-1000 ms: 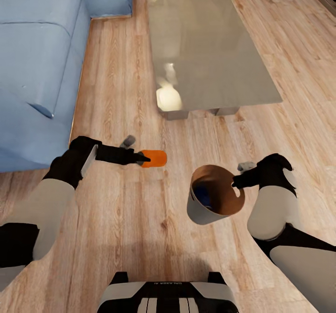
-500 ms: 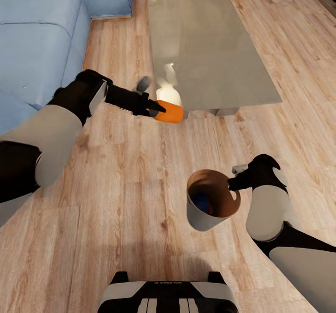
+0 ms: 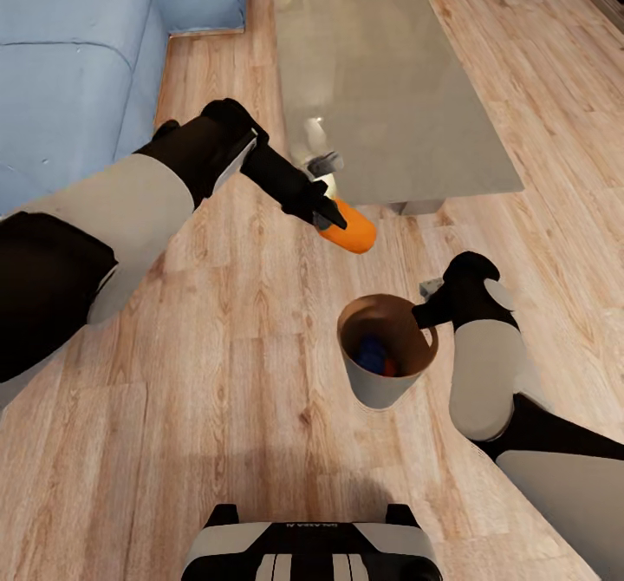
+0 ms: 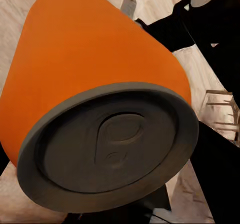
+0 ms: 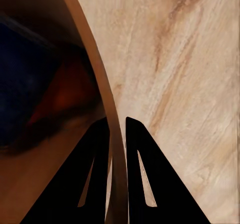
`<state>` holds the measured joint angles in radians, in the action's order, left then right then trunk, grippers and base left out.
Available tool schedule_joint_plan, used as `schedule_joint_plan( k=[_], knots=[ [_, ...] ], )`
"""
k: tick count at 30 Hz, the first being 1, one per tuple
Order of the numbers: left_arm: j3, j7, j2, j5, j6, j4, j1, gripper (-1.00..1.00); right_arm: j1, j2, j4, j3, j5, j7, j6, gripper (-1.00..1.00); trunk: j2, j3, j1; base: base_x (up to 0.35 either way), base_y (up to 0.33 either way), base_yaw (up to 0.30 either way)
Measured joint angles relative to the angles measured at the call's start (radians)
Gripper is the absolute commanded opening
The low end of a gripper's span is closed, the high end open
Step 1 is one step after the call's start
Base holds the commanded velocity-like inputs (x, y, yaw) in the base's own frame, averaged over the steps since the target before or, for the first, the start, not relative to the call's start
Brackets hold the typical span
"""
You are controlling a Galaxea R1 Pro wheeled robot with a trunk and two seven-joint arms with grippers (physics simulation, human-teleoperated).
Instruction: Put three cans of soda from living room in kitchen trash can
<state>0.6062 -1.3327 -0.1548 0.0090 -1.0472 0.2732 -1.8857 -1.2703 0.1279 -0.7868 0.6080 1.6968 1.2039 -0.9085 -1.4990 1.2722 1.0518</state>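
Head view: the left gripper [image 3: 332,213] clamps an orange soda can [image 3: 348,227] above the trash can [image 3: 378,388]. The right gripper [image 3: 425,311] pinches the trash can's rim, holding it off the wood floor [image 3: 217,364].

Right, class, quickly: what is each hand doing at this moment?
Left hand: closed on the orange cylindrical soda can.
Right hand: closed on the rim of the pale grey tapered bucket.

Orange can [image 4: 95,68] smooth, matt grey metal top; floor [image 3: 260,408] light wood; table [image 3: 381,69] prob. glossy glass.
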Motion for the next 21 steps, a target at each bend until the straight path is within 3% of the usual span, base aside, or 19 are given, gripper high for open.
schedule_joint_plan(
  k=[1, 3, 7, 10, 13, 17, 21],
  knots=[
    [0.075, -0.048, -0.009, 0.001, 0.0, 0.023, 0.004, -1.0, -0.014, 0.002, 0.003, -0.021, -0.004, -0.002, -0.009, -1.0, 0.0, 0.0, 0.0, 0.0, 0.0, 0.0],
    [0.099, -0.062, -0.014, -0.001, 0.0, 0.047, 0.013, -1.0, -0.044, 0.007, -0.001, -0.025, -0.005, 0.0, -0.025, -1.0, 0.0, 0.0, 0.0, 0.0, 0.0, 0.0],
    [0.136, -0.073, -0.019, -0.003, 0.0, 0.135, 0.081, -1.0, -0.067, 0.019, 0.001, -0.059, -0.012, 0.004, -0.073, -1.0, 0.0, 0.0, 0.0, 0.0, 0.0, 0.0],
    [0.19, -0.074, -0.02, -0.005, 0.0, 0.174, 0.129, -1.0, -0.08, 0.023, 0.001, -0.087, -0.032, 0.001, -0.075, -1.0, 0.0, 0.0, 0.0, 0.0, 0.0, 0.0],
    [0.208, -0.074, -0.02, -0.012, 0.0, 0.183, 0.166, -1.0, -0.089, 0.024, 0.001, -0.093, -0.051, 0.0, -0.086, -1.0, 0.0, 0.0, 0.0, 0.0, 0.0, 0.0],
    [0.219, -0.074, -0.02, -0.112, 0.001, 0.203, 0.238, -1.0, -0.099, 0.025, 0.001, -0.097, -0.055, -0.001, -0.086, -1.0, 0.0, 0.0, 0.0, 0.0, 0.0, 0.0],
    [0.22, -0.074, -0.02, -0.148, 0.0, 0.215, 0.271, -1.0, -0.101, 0.026, 0.0, -0.098, -0.053, -0.001, -0.086, -1.0, 0.0, 0.0, 0.0, 0.0, 0.0, 0.0]
  ],
)
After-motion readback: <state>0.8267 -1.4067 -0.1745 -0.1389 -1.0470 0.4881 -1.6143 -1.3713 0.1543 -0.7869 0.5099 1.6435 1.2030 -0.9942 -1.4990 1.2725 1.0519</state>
